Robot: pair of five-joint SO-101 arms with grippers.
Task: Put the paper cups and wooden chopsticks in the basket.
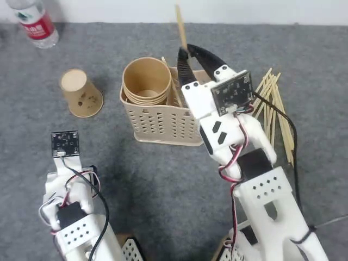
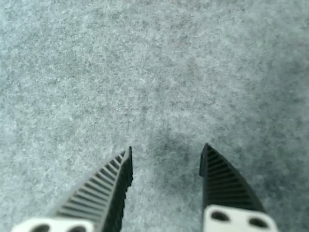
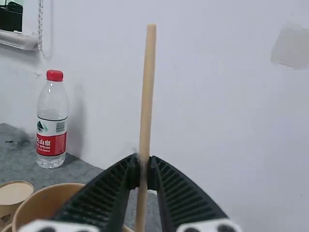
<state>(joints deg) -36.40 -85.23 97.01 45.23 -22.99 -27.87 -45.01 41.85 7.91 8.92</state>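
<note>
My right gripper [image 1: 187, 53] is shut on one wooden chopstick [image 1: 181, 27] and holds it upright over the right part of the cream basket [image 1: 163, 124]. The right wrist view shows that chopstick [image 3: 146, 96] pinched between the black fingers [image 3: 116, 186]. A stack of paper cups [image 1: 147, 81] stands in the basket's left part. One paper cup [image 1: 81, 93] stands upside down on the grey carpet left of the basket. Several loose chopsticks [image 1: 277, 114] lie right of the basket. My left gripper [image 2: 166, 159] hangs open over bare carpet at the near left, nothing between its fingers.
A plastic water bottle [image 1: 33, 23] with a red label stands at the far left by the wall; it stands out too in the right wrist view as the bottle [image 3: 50, 121]. Bare carpet [image 1: 157, 185] stretches between the two arm bases.
</note>
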